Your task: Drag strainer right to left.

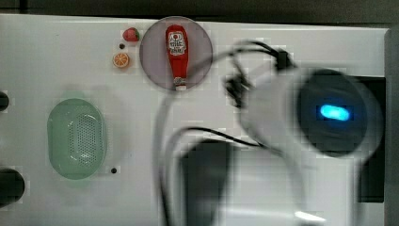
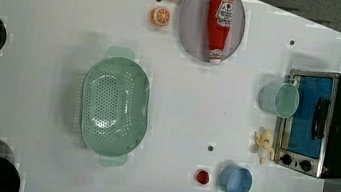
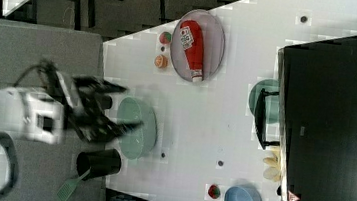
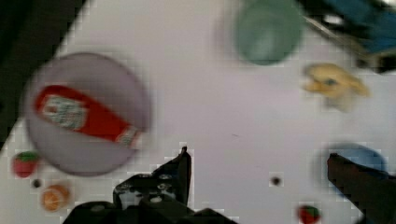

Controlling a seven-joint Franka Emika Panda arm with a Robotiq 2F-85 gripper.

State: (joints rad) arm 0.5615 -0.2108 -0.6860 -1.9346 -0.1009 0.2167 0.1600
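Perforated matt plastic strainer (image 2: 114,106) on smooth white table (image 2: 60,5)

Ketchup bottle (image 2: 219,26) lies on plate (image 2: 189,28), top view's right of strainer (image 2: 114,106).

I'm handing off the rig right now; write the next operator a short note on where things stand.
Gripper: open, holding nothing, up off the table.
Strainer: flat on the white table, toward the left view's left, clear of the ketchup plate and the cup.
Done: strainer looks already dragged across and let go.
Left: probably just check its spot and park the arm.
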